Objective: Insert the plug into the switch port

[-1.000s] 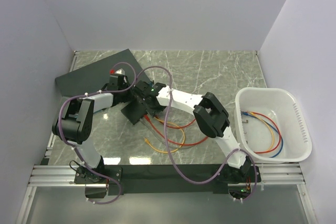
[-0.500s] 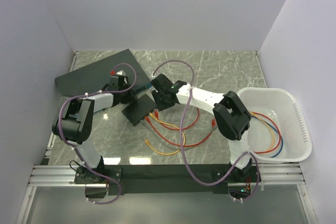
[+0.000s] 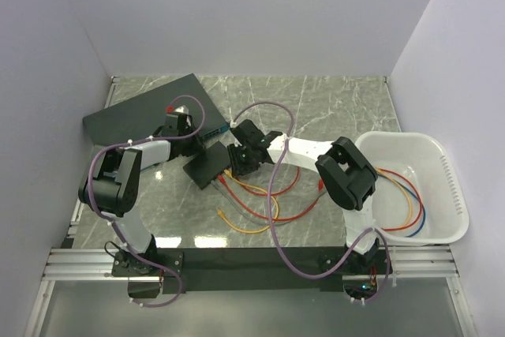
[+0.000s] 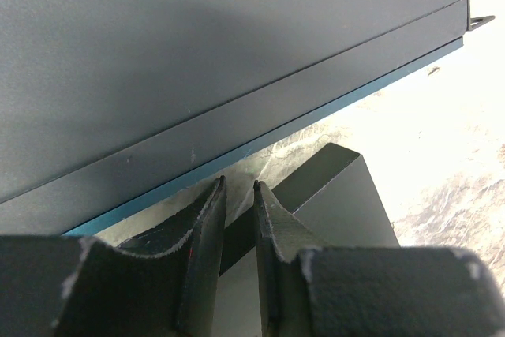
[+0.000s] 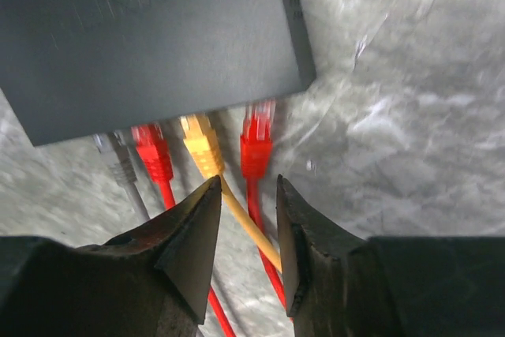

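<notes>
The small flat black box (image 3: 203, 167) lies between the arms; the right wrist view shows it from above (image 5: 150, 37). Four plugs meet its port edge: grey (image 5: 118, 162), red (image 5: 154, 151), yellow (image 5: 201, 144) and red (image 5: 256, 138). How deep they sit is blurred. My right gripper (image 5: 248, 183) hovers just behind these plugs, open and empty, with the yellow and red cables running beneath the gap; it also shows in the top view (image 3: 237, 163). My left gripper (image 4: 237, 183) is nearly shut with a thin slit, empty, over the box's far edge (image 4: 331, 195).
The large dark slab with a blue front strip (image 4: 197, 53) lies at the back left (image 3: 142, 112), close to the box. Loose red and yellow cables (image 3: 260, 207) curl in front of the box. A white basin (image 3: 398, 136) with more cables stands at the right.
My right arm shifted a little sideways and its gripper turned, still at the box's plug edge. The left arm and the box have stayed put.
</notes>
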{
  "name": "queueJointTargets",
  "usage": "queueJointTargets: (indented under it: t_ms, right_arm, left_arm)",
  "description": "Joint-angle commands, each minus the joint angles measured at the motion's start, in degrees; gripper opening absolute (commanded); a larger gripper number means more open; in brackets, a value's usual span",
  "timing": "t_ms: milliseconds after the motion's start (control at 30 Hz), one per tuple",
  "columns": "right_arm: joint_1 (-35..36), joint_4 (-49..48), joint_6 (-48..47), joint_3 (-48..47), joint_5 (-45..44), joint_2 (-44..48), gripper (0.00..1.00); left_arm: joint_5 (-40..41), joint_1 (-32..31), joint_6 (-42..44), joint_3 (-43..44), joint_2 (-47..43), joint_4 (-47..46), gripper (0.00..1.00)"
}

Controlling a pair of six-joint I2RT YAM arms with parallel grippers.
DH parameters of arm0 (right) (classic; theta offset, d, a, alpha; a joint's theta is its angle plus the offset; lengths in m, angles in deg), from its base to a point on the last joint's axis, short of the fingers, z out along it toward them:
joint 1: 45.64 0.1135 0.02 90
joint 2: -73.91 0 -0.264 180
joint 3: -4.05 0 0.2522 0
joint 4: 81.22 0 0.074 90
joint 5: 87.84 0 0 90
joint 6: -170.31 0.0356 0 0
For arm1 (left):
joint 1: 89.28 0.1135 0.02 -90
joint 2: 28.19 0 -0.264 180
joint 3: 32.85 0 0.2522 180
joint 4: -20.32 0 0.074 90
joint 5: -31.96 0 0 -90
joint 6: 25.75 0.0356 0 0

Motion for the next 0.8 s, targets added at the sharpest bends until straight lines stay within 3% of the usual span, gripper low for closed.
queueJointTargets:
  t_ms: [0,767]
  right_arm:
    - [-1.50,-5.76,2.69,0.41,2.91,0.05,0.41]
    - [-2.91,-7.96,4.36,2.61,2.73,-1.89,0.33]
  left_arm:
    - [-0.88,-0.67,1.25,-1.02,-1.24,2.99,0.27]
    - [-0.96,-0.58,1.25,-1.02,-1.07,2.99,0.27]
